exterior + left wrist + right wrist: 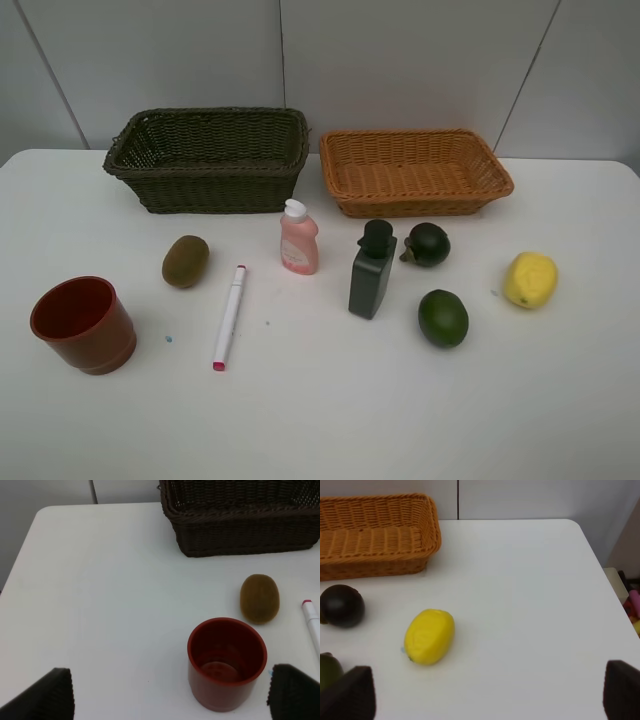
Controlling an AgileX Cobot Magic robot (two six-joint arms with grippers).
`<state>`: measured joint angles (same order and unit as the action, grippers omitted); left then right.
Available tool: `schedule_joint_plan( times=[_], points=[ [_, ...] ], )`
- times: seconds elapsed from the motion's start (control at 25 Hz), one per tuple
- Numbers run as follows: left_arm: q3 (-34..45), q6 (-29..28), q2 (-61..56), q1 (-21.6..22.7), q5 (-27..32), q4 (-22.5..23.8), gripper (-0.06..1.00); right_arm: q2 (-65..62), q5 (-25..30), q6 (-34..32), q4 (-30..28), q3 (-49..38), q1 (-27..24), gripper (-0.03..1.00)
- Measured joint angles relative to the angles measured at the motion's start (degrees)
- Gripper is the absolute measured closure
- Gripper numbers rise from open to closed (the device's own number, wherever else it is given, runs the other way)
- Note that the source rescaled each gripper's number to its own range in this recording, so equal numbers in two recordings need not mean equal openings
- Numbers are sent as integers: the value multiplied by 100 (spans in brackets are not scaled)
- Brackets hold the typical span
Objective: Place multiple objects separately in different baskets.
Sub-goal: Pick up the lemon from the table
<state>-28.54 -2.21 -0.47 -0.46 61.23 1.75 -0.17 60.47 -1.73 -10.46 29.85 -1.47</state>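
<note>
A red cup on a white table, framed by the gripper's two spread fingers.

A red cup (227,665) is seen standing upright on a white table (100,590), its mouth turned up toward the camera. The gripper (170,695) is held with its dark, ridged fingers (50,695) spread wide, and the cup is framed between them, much closer to one finger than to the other. Just beyond the cup a brown kiwi (259,599) is laid on the table, apart from the cup. Beside the kiwi, a white marker (312,625) with a pink tip is partly cut off by the picture's edge. Farther beyond the cup, past the kiwi, a dark wicker basket (240,525) is set on the table.
</note>
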Motion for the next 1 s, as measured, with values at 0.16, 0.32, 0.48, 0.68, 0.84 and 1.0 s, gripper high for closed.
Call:
schedule_joint_plan(
  times=[0.16, 0.32, 0.48, 0.68, 0.84, 1.0],
  points=[
    [0, 0, 0, 0, 0, 0, -6, 0, 0, 0, 0, 0, 0, -3],
    [0, 0, 0, 0, 0, 0, -6, 0, 0, 0, 0, 0, 0, -3],
    [0, 0, 0, 0, 0, 0, -6, 0, 0, 0, 0, 0, 0, -3],
    [0, 0, 0, 0, 0, 0, -6, 0, 0, 0, 0, 0, 0, -3],
    [0, 0, 0, 0, 0, 0, -6, 0, 0, 0, 0, 0, 0, -3],
    [0, 0, 0, 0, 0, 0, -6, 0, 0, 0, 0, 0, 0, -3]
  ],
)
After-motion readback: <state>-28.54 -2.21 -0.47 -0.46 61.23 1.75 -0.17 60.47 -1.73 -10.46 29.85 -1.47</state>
